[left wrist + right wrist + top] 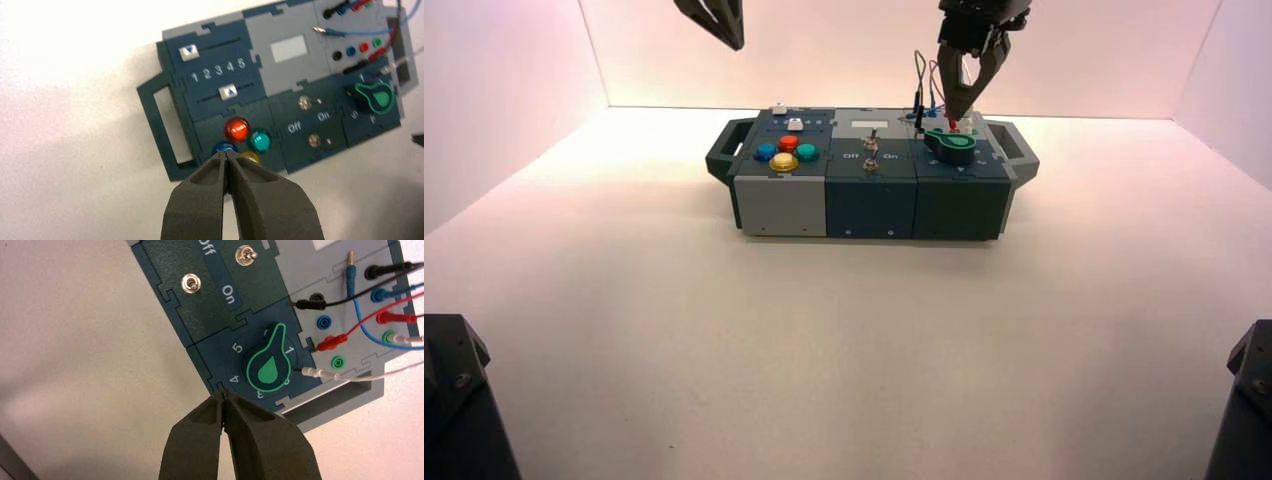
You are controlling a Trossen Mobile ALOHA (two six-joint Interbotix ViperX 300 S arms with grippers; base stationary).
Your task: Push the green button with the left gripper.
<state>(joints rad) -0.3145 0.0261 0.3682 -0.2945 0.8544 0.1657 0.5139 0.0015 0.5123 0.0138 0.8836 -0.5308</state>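
The green button [260,140] is a small teal dome on the box's left block, beside the red [237,129], blue [224,147] and yellow [251,157] buttons. It also shows in the high view [807,152]. My left gripper [227,154] is shut and empty. It hangs high above and behind the box's left end [732,38], well clear of the buttons. In its wrist view its tips lie over the blue button's edge, just beside the green one. My right gripper [223,394] [957,105] is shut and empty, above the box's right end near the knob.
The box [779,205] stands at the far middle of the white table. It has two white sliders [228,91], two toggle switches [303,103] by "Off" and "On", a teal-green knob [268,368], and plugged wires [345,340] at its right end. It has handles [165,125] at both ends.
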